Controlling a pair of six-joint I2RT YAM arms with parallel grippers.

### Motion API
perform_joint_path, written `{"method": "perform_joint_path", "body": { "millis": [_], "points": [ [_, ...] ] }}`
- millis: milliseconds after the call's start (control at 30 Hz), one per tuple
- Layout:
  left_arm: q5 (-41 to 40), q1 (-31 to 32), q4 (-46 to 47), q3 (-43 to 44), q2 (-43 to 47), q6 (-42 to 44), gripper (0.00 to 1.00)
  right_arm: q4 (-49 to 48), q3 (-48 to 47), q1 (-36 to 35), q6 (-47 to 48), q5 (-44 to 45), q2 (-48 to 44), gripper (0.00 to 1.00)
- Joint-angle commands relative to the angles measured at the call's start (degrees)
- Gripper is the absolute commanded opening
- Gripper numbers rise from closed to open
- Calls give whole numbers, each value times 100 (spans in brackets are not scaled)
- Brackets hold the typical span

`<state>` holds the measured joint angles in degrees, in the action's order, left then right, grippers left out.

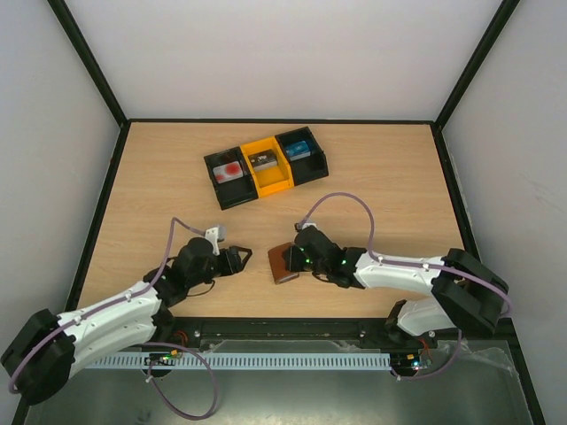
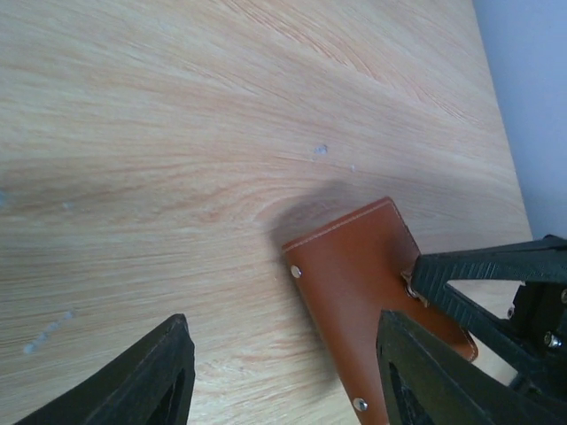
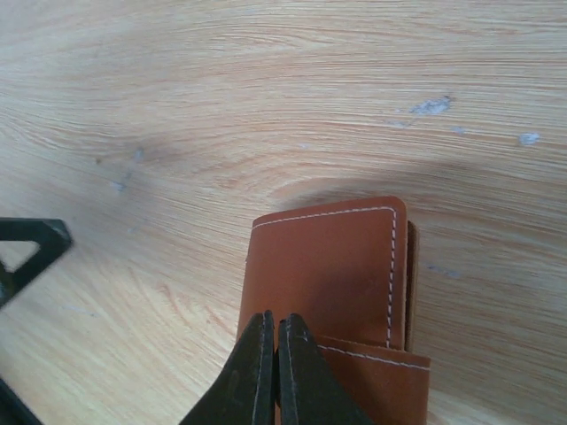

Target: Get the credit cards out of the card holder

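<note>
The card holder [image 1: 283,263], a closed brown leather-like wallet with white stitching, is held up by my right gripper above the wooden table between the two arms. My right gripper [image 3: 272,320] is shut, its tips together on the card holder's [image 3: 330,261] near cover. Just left of the wallet, my left gripper [image 2: 283,332] stands open, and the card holder's [image 2: 350,274] riveted edge reaches in beside its right finger [image 2: 416,372]. A whitish card with a red round mark [image 1: 229,170] lies in the tray's left compartment. No card shows at the wallet.
A three-part tray [image 1: 266,182], black, yellow and black, stands at the back centre; a dark item [image 1: 261,160] and a blue item [image 1: 298,149] lie in its other compartments. Black rails edge the table, and white walls surround it.
</note>
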<state>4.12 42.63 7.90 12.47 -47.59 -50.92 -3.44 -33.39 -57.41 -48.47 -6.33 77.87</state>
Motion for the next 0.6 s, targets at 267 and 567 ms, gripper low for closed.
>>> {"method": "perform_joint_path", "body": {
  "millis": [267, 567],
  "points": [
    [1033, -12, 1898, -325, -994, -149, 39, -1522, 476, -62, -300, -464, 167, 2],
    [1194, -17, 2500, -386, -1439, -315, 40, 762, -264, -106, 67, 596, 166, 13]
  ]
}}
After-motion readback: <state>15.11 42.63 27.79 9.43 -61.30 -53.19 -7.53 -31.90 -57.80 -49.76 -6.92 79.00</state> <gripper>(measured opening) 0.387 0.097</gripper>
